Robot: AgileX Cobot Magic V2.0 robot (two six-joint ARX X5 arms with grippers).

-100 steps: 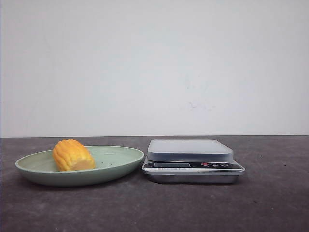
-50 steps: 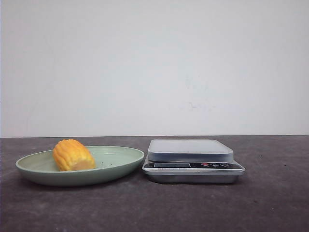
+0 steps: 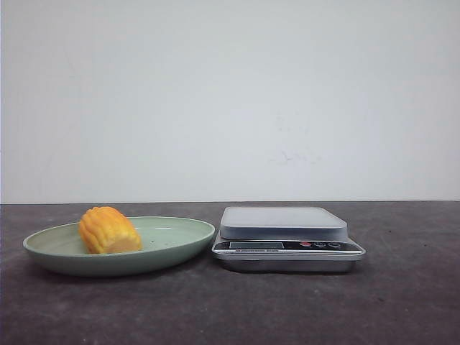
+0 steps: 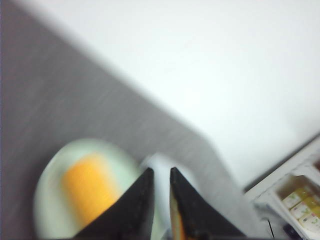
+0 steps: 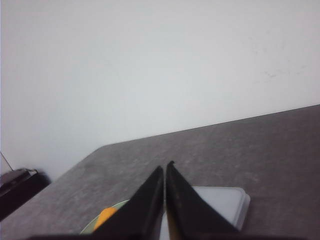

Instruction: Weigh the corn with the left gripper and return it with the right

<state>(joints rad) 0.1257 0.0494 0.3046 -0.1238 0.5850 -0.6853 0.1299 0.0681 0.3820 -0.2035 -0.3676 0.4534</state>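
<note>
Orange corn (image 3: pixel 108 230) sits on its side in the left half of the green plate (image 3: pixel 172 241), scale (image 3: pixel 286 237) just beside it with a bare platform, so we judge nothing done yet: pick, weigh and return all remain. Our left gripper (image 4: pixel 160 182) is nearly closed with a thin gap and holds nothing; the right gripper (image 5: pixel 165 182) has its fingers pressed together, also holding nothing, and neither arm shows in the front view. Long axis lies flat, roughly front-to-back from the front camera, with the pale cut end facing us and angled slightly toward the scale.
</note>
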